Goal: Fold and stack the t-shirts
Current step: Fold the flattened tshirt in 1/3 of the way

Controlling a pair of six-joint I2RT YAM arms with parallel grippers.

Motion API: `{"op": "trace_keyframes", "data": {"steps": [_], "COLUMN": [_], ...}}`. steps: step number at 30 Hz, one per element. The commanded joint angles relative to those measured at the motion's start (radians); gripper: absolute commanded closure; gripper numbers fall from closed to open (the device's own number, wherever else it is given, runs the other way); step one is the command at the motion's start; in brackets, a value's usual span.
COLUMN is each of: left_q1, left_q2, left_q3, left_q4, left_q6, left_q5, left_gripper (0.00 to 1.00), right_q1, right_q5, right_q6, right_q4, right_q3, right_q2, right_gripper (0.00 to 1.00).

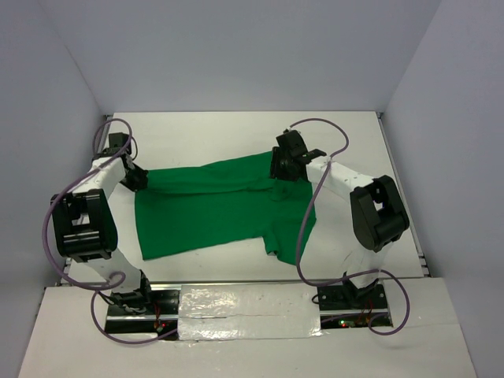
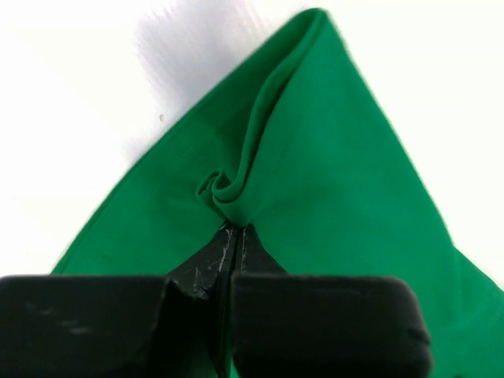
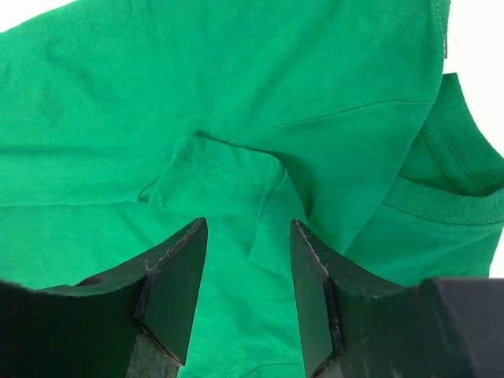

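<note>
"Progress?"
"Barely begun. The shirt [image 1: 213, 209] lies partly folded on the surface [image 1: 236, 134]. My left tool [image 2: 234, 228] pinches its edge; my right tool [image 3: 248, 236] stands spread over a hemmed flap. Folding remains."

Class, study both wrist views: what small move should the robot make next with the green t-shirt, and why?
Probably close the right hand on the t-shirt: it stands open astride a sleeve flap, while the left hand pinches a fold.
</note>
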Motion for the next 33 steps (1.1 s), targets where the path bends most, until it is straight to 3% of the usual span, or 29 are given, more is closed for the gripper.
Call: {"op": "trace_keyframes", "data": {"steps": [1,4,5,6,11,12,19,27,29,30,33], "left_q1": [-0.003,-0.003,-0.003,-0.003,-0.003,-0.005,-0.032,-0.041,-0.043,-0.041,-0.046], "left_q2": [-0.041,-0.053,-0.058,-0.056,0.007,0.004,-0.053,-0.042,-0.041,-0.041,-0.039], "left_q3": [0.028,0.007,-0.010,-0.016,0.037,0.048,0.096,0.045,0.044,0.044,0.045], "left_q4": [-0.046,-0.061,-0.062,-0.059,-0.101,-0.101,-0.096,-0.078,-0.076,-0.078,-0.081], "left_q6": [0.011,0.014,0.014,0.015,0.028,0.029,0.054,0.052,0.055,0.055,0.061], "left_q5": [0.016,0.021,0.018,0.018,0.005,0.001,-0.021,-0.001,0.001,0.001,-0.002], "left_gripper": [0.93,0.92,0.85,0.77,0.06,0.02,0.01,0.01,0.01,0.01,0.01], "right_q1": [0.012,0.012,0.012,0.012,0.011,0.012,0.035,0.084,0.090,0.094,0.101], "right_q5": [0.003,0.004,0.007,0.010,0.036,0.050,0.130,0.206,0.234,0.245,0.288], "right_q6": [-0.003,-0.004,-0.006,-0.007,-0.012,-0.010,-0.026,-0.024,-0.012,0.002,0.019], "right_q4": [0.011,0.011,0.013,0.011,-0.010,-0.010,-0.024,-0.053,-0.052,-0.050,-0.044], "right_q3": [-0.002,-0.009,-0.013,-0.013,-0.022,-0.030,-0.044,0.031,0.016,0.007,-0.042], "right_q2": [-0.008,-0.016,-0.017,-0.019,-0.022,-0.022,0.016,0.110,0.105,0.098,0.027], "right_gripper": [0.46,0.46,0.46,0.46,0.42,0.42,0.42,0.46,0.52,0.65,0.80]}}
